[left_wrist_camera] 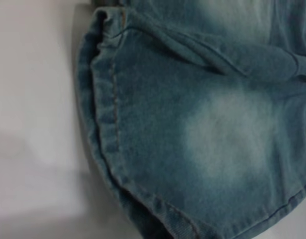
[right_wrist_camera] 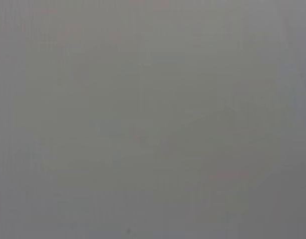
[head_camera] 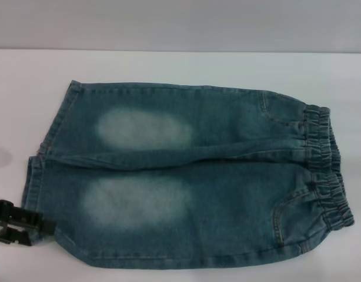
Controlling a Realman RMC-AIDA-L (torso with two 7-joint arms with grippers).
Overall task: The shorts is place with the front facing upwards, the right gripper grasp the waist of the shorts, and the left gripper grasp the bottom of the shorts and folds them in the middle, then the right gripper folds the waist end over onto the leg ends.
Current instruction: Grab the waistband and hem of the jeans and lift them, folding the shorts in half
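- The shorts (head_camera: 186,176) lie flat and front up across the middle of the head view, on the white table (head_camera: 180,64); the waist (head_camera: 327,170), puckered elastic, is at the right of the frame, and the bottom of the shorts (head_camera: 36,170) at the left, where the two leg ends sit one above the other; nothing is folded yet
- A soft ridge of denim runs between the two legs through the centre of the frame; by my judgement it wants no smoothing before the grasp, since the fold line runs along it
- The left gripper (head_camera: 16,222) sits at the lower left of the head view, just beside the hem of the lower leg, its black prongs over bare table and holding nothing; whether the prongs are spread or closed I cannot tell
- The left wrist view shows that hem (left_wrist_camera: 105,114) with its tan stitching close up, apart from the table edge of the cloth
- The right gripper appears in no view; its wrist view is blank grey
- To do the grasp well, I judge the left gripper should take the doubled hem near its outer corner, pinching both layers; a shallow bite on one layer would likely slip once lifted
- The right gripper should take the matching corner of the waist, so both ends rise level
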